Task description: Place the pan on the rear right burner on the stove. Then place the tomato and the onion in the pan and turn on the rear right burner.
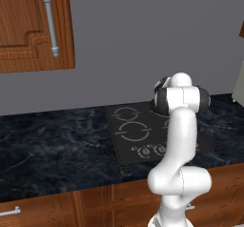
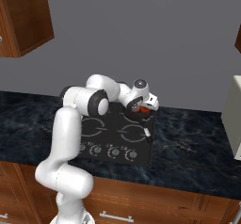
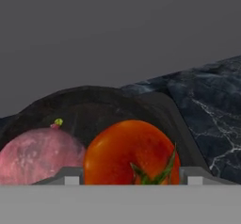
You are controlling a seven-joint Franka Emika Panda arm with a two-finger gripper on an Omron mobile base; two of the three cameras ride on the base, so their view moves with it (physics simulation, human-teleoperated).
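Tomato (image 3: 129,152) lay in the black pan (image 3: 117,108) at the rear right of the stove (image 2: 117,133), just beside the onion (image 3: 37,155), framed by the two fingertips (image 3: 70,177) of the gripper (image 3: 129,178), whose hold on it could not be determined.

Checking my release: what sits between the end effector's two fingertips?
In the hand view, the orange-red tomato sits between them, beside the pinkish-purple onion, in the black frying pan.
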